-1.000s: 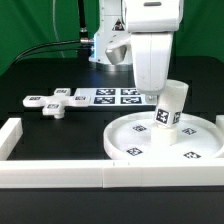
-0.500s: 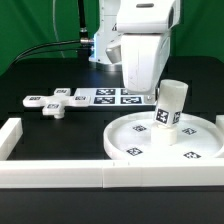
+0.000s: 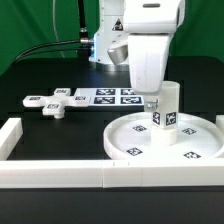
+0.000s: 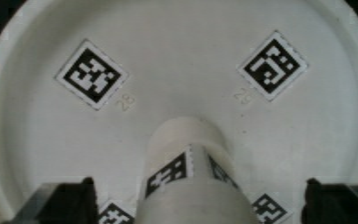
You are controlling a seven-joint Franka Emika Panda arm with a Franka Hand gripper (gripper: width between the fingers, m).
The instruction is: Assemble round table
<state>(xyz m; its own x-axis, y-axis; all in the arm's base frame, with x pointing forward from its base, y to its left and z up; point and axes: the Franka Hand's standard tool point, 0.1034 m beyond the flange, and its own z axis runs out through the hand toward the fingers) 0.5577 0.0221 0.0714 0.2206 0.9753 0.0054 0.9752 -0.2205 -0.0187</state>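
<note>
The large rimmed disc (image 3: pixel 112 140) lies at the exterior view's right. The thick short cylinder (image 3: pixel 167 108) stands upright on the disc's centre. My gripper (image 3: pixel 162 102) is lowered around the cylinder. In the wrist view my gripper (image 4: pixel 197 205) is open: the dark fingers (image 4: pixel 66 200) stand to either side of the cylinder (image 4: pixel 190 160), with a gap on each side. The disc (image 4: pixel 176 60) fills that view. The flat cross-shaped piece (image 3: pixel 55 103) lies on the table at the exterior view's left.
The marker board (image 3: pixel 115 96) lies behind the disc. A long white wall bar (image 3: pixel 90 177) runs along the front. Another wall bar (image 3: pixel 10 135) stands at the exterior view's left. The arm's base and cables are at the back.
The cylinder was tilted above the disc and now stands upright on the disc's centre. The gripper shifted slightly sideways and back above it.
</note>
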